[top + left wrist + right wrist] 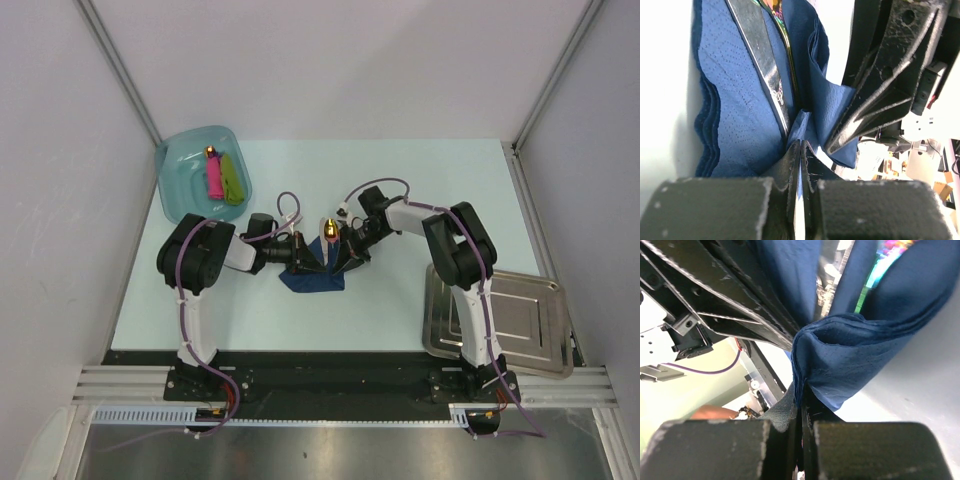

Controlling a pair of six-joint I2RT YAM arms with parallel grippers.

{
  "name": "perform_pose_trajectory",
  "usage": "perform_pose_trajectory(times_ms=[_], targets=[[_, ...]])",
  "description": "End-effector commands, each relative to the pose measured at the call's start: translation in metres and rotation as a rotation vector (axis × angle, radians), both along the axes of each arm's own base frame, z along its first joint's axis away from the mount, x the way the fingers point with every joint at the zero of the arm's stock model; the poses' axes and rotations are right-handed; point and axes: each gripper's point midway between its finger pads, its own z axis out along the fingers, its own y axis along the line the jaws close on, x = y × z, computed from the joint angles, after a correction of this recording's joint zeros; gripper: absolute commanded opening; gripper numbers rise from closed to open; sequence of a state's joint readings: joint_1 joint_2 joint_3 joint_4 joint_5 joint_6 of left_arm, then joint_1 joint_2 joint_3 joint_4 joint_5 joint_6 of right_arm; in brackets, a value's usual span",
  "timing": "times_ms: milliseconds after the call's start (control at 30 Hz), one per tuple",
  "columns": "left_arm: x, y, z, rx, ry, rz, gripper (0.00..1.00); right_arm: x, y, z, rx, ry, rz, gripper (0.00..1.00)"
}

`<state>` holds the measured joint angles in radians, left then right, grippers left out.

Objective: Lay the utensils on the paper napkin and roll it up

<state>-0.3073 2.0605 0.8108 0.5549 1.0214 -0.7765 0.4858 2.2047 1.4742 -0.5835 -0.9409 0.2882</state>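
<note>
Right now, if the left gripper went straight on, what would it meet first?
The paper napkin its fingers pinch, then probably the shiny utensil on it; depth is unclear.

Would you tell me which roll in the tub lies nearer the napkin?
The lime-green roll: it lies to the right of the pink roll in the tub, on the side towards the napkin.
</note>
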Motion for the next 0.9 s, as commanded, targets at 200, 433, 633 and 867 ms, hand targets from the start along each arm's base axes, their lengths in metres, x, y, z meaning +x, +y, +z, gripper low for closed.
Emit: perform_pose_trajectory(times_ms=[200, 433, 633, 867], targets=[[0.006, 0.001, -0.001, 0.006, -0.048, 0.000, 0.05, 0.002, 0.022, 0.007, 0.041, -0.033, 0.040, 0.01], [0.009, 0.002, 0.008, -0.004, -0.060, 0.002, 0.05, -0.002, 0.023, -0.009, 0.009, -0.038, 0.060, 0.02], [0.010, 0.021, 0.023, -0.008, -0.071, 0.032, 0.13, 0.000, 0.022, -0.014, 0.000, -0.051, 0.062, 0.09], [0.017, 0.049, 0.033, 0.019, -0.084, 0.093, 0.29, 0.000, 0.031, -0.004, 0.040, -0.059, 0.070, 0.33]])
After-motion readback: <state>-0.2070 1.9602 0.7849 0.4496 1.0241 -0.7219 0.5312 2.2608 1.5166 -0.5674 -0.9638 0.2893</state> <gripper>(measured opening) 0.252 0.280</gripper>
